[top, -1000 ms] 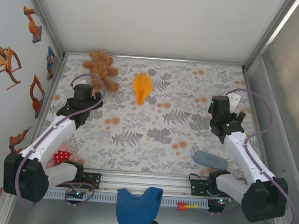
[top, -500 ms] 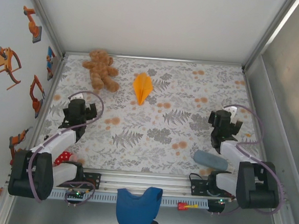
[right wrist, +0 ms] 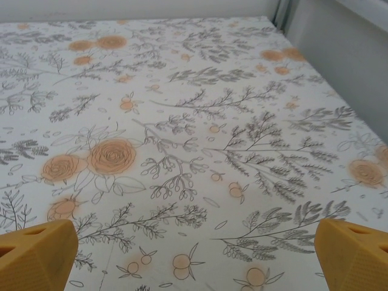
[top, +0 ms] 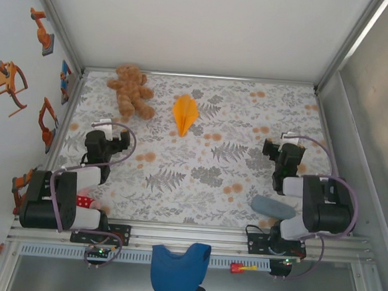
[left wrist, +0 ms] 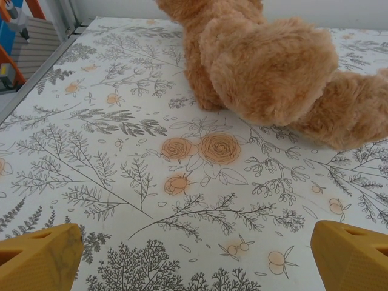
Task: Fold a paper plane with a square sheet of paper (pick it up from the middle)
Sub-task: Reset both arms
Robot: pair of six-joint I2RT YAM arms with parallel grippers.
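Note:
The square sheet of paper lies folded into a narrow orange paper plane point(top: 185, 113) at the far middle of the flowered table point(top: 198, 179), its point toward the near side. Nothing touches it. My left gripper point(top: 107, 129) sits drawn back at the left, well short of the plane. In the left wrist view its yellow fingertips point(left wrist: 39, 257) stand wide apart, so that gripper point(left wrist: 194, 267) is open over bare table. My right gripper point(top: 284, 144) sits drawn back at the right. It is open too point(right wrist: 194, 260), its fingertips point(right wrist: 354, 254) far apart with nothing between them.
A brown teddy bear point(top: 131, 91) lies at the far left, just ahead of the left gripper point(left wrist: 267, 66). A grey oblong thing point(top: 273, 208) rests near the right base, a red-and-white toy point(top: 82, 203) near the left base. A blue cloth point(top: 179, 268) hangs off the front rail. Walls close in both sides.
Both arms have lowered the open grippers toward the table. The paper plane and teddy bear have not moved.

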